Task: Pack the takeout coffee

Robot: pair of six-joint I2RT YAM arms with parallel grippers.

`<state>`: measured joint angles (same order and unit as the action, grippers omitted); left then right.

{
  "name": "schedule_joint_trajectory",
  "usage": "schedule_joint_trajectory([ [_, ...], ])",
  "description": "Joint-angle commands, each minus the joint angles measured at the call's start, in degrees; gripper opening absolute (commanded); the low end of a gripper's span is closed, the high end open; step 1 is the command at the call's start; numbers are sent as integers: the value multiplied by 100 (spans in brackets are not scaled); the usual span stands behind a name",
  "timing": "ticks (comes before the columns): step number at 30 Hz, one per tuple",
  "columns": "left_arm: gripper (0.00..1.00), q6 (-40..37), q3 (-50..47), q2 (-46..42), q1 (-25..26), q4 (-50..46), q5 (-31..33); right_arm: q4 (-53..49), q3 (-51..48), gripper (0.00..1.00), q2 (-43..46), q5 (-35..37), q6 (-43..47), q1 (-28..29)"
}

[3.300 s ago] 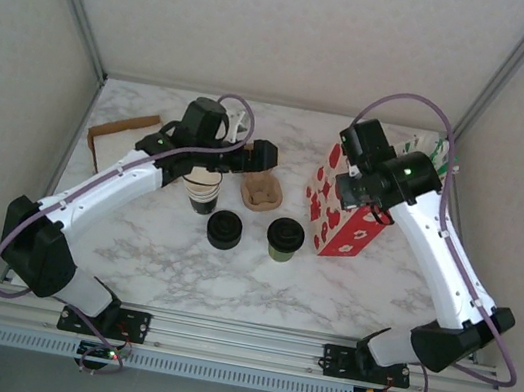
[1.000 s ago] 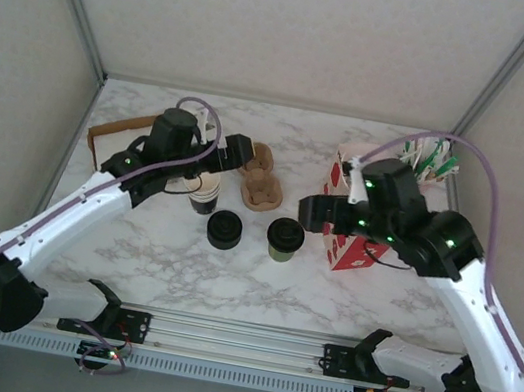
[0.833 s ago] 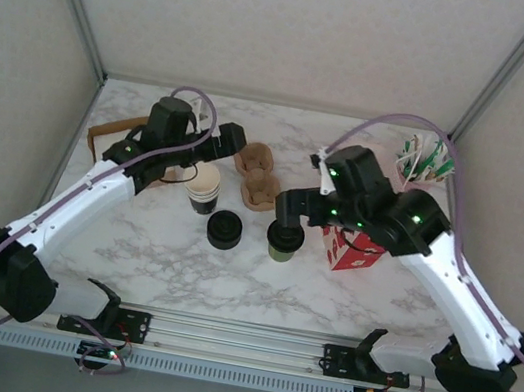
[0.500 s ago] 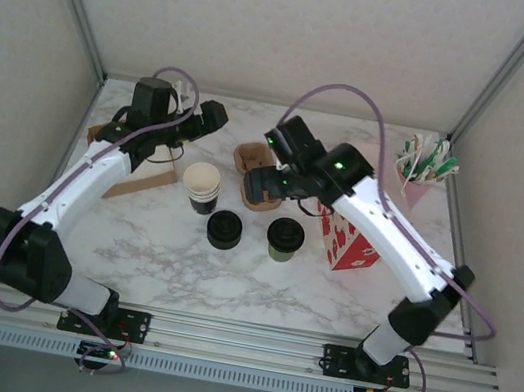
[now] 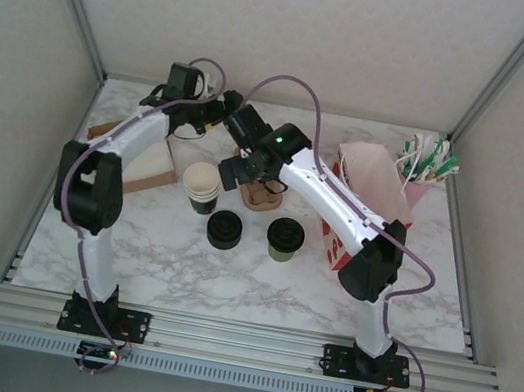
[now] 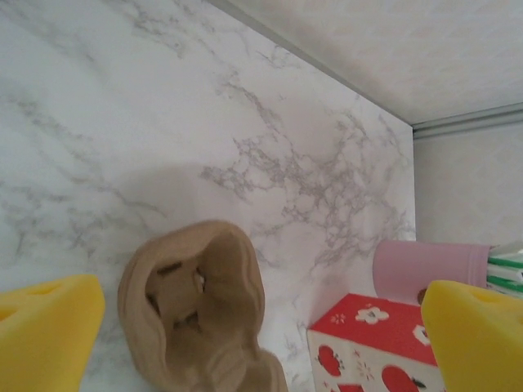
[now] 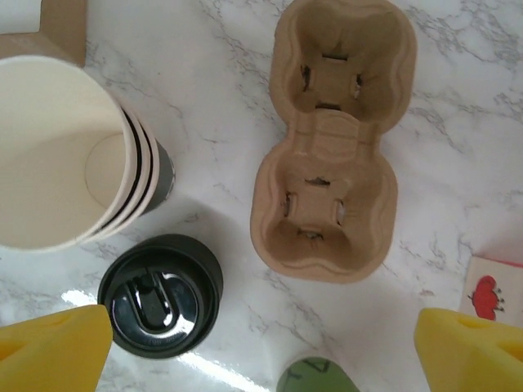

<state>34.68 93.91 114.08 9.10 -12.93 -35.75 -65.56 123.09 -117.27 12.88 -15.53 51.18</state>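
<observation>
The takeout coffee (image 5: 285,239), an olive-green cup with a black lid, stands in the middle of the marble table; a bit of its green side shows at the bottom edge of the right wrist view (image 7: 315,378). My right gripper (image 5: 235,168) hovers open over the cup stack and the carrier, behind and left of the coffee. Its yellow fingertips (image 7: 51,349) stand wide apart with nothing between them (image 7: 261,359). My left gripper (image 5: 225,108) is open at the back of the table, and its yellow pads (image 6: 478,335) frame the carrier from afar (image 6: 261,343).
A stack of lidless cups (image 5: 202,186) and a stack of black lids (image 5: 225,229) stand left of the coffee. A pulp two-cup carrier (image 7: 331,139) lies behind it. A red-and-white strawberry bag (image 5: 362,214) stands open to the right, a pink cup of stirrers (image 5: 426,165) behind it, brown cardboard (image 5: 148,168) far left.
My right arm has swung left from the bag across the coffee to above the carrier and the cup stack. My left arm has drawn back to the rear of the table.
</observation>
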Motion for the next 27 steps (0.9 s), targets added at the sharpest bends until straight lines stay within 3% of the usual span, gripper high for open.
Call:
schedule_joint_trajectory([
  [1,100,-7,685,651,-64,5,-515,-102,352,85,-226,-496,141,-299],
  [10,100,39,2100,2126,29,-218,-1161,-578,1042,59,-940,-791,-37,-702],
  [17,100,-99,2351,2496,238,-355,-1396,-650,1051,58,-1047,-1057,-49,-816],
  [27,100,-207,1622,2047,426,-117,-1422,-792,870,51,-965,-1102,-37,-1004],
])
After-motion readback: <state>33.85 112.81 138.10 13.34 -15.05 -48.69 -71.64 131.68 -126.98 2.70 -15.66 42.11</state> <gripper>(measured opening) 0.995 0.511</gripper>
